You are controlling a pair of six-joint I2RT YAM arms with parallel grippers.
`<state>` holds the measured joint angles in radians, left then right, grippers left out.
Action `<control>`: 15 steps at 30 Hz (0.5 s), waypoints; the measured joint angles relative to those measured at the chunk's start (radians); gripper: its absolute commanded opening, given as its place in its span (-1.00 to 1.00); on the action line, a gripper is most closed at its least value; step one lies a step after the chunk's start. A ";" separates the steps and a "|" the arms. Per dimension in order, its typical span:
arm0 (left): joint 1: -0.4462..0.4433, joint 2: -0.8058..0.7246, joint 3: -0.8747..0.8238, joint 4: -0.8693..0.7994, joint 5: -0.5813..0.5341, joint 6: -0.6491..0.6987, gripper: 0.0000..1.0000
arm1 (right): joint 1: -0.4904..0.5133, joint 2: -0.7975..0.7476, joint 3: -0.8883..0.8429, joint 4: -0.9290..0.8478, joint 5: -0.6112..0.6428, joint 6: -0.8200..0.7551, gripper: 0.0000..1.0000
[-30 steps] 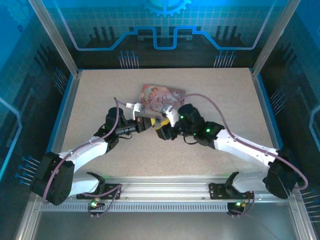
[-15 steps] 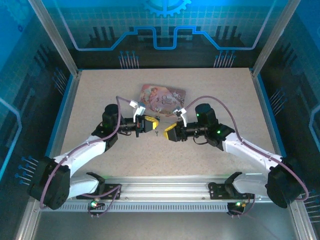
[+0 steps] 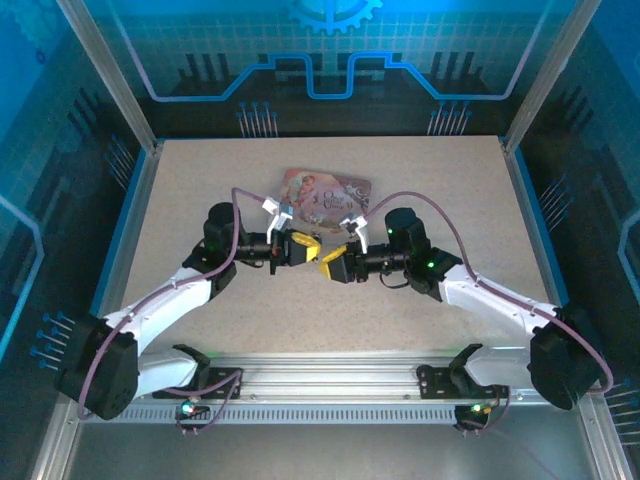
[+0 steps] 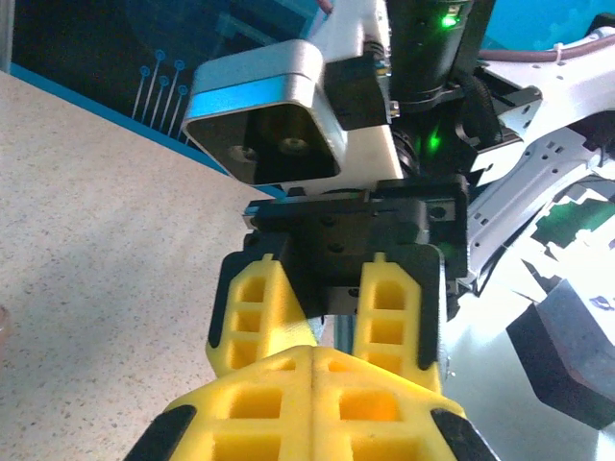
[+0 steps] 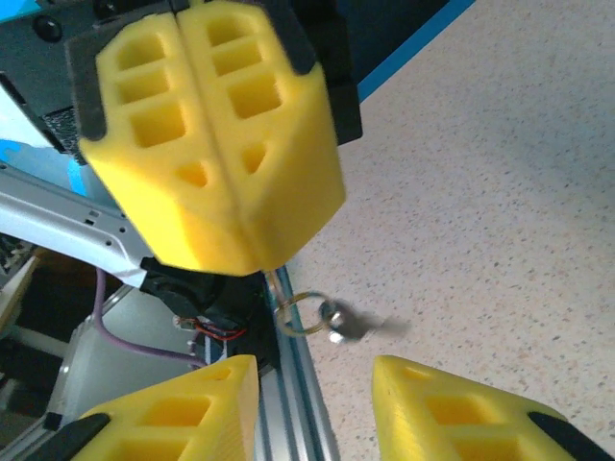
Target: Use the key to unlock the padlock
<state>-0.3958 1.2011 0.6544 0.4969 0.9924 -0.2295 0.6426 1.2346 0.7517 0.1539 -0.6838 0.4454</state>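
My left gripper [image 3: 306, 247] is shut, its yellow fingers pressed flat together [image 4: 315, 353]. In the right wrist view the left gripper [image 5: 252, 252] hangs from above, and a thin grey-gold key [image 5: 278, 285] sticks out below its tips. The key carries a small ring [image 5: 300, 313], and a blurred grey piece [image 5: 352, 323] dangles from it; I cannot tell what that piece is. My right gripper [image 3: 329, 266] faces the left one tip to tip, open [image 5: 313, 373], its fingers either side of the ring and touching nothing. The padlock is hidden.
The pink picture-printed tin [image 3: 326, 193] lies flat just behind both grippers. The speckled tabletop [image 3: 420, 180] has free room to either side. An aluminium rail [image 3: 330, 385] runs along the near edge between the arm bases.
One second ago the two grippers were pressed together near the tin. They then drew apart, and now the right gripper has come back left, close to the left one's tips.
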 measured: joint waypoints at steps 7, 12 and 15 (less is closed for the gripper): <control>-0.005 0.014 0.013 -0.006 0.022 -0.012 -1.00 | 0.001 0.000 0.000 0.058 0.014 0.017 -0.32; -0.006 0.028 0.013 -0.004 0.027 -0.035 -1.00 | 0.013 0.003 0.000 0.077 0.012 0.022 -0.39; -0.006 0.032 0.013 0.007 0.027 -0.060 -1.00 | 0.017 0.019 0.000 0.097 0.002 0.025 -0.63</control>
<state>-0.4023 1.2327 0.6670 0.5037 1.0199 -0.2890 0.6598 1.2541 0.7517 0.2508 -0.6815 0.4706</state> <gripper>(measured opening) 0.045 0.263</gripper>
